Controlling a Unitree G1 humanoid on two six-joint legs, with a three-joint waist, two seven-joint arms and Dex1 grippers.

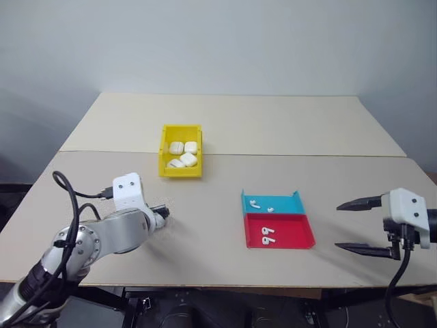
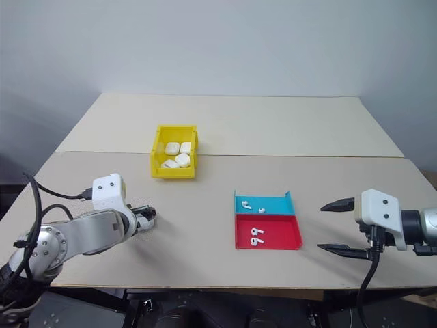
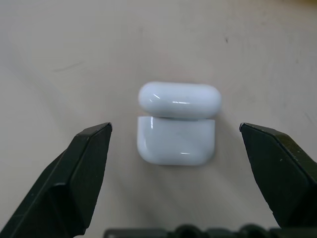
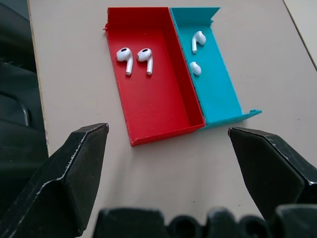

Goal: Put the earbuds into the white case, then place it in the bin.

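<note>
Table [image 1: 225,123]: yellow bin [image 1: 181,171] at 11 o'clock from centre, four white cases [image 1: 183,154] inside. Teal tray [image 1: 272,203] and red tray [image 1: 280,231] touching at 4 o'clock, two earbuds [image 1: 268,236] in each. Left gripper [image 1: 162,214] low at 8 o'clock. Right gripper [image 1: 358,227] at 4 o'clock, jaws wide apart, nothing between.
</note>
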